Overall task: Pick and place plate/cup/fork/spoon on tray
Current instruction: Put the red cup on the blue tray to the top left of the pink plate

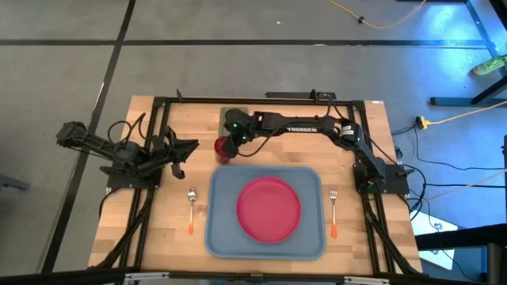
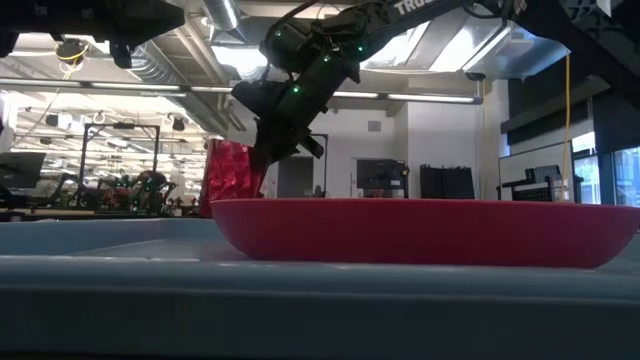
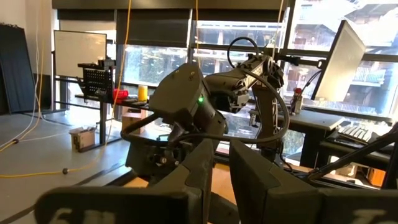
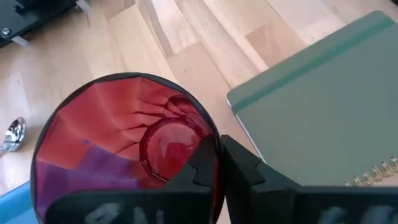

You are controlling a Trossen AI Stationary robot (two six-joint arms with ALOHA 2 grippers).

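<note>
Pale wood-plank table (image 1: 158,229) on grey floor. 1 light-blue rimmed tray (image 1: 223,237) bearing 1 round pink-red plate (image 1: 269,207). Right gripper (image 4: 219,163) pinches the faceted translucent red cup's (image 4: 124,143) rim, beside the tray. Left gripper (image 3: 222,163): fingers slightly parted, empty.

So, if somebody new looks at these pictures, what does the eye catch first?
Probably the plate, bright pink-red, lying in the middle of the light-blue tray at the table's near edge. Next, the right arm stretched across the far side of the table, its end effector shut on the rim of the dark red cup, just beyond the tray's far left corner. The spoon and fork lie on the wood, one on each side of the tray.
</note>
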